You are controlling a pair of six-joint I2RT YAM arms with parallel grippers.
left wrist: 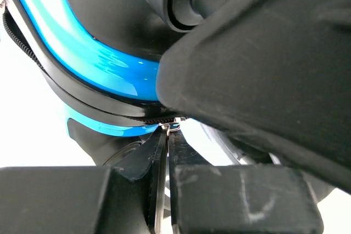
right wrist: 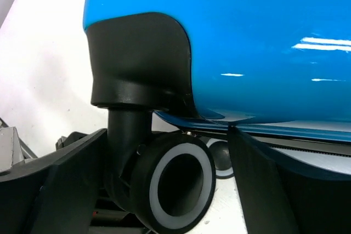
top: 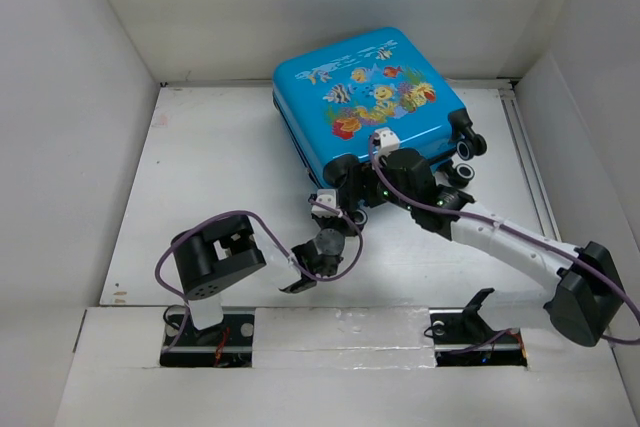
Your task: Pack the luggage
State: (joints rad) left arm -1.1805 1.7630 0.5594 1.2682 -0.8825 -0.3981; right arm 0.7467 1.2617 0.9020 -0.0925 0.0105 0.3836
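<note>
The luggage [top: 370,97], a bright-blue suitcase with fish print, lies closed and flat at the back middle of the table. My left gripper [top: 335,205] is at its near-left corner. In the left wrist view the left gripper [left wrist: 168,141] is shut on the small metal zipper pull [left wrist: 174,125] on the black zipper line under the blue shell [left wrist: 109,75]. My right gripper [top: 362,187] is beside it at the same corner. In the right wrist view the right gripper [right wrist: 168,135] is open, its fingers [right wrist: 71,179] on either side of a black wheel [right wrist: 175,184] under the shell [right wrist: 247,36].
Two more black wheels [top: 468,147] stick out at the suitcase's near-right corner. The white table [top: 220,177] is boxed in by white walls on the left, back and right. A raised rail [top: 525,147] runs along the right side.
</note>
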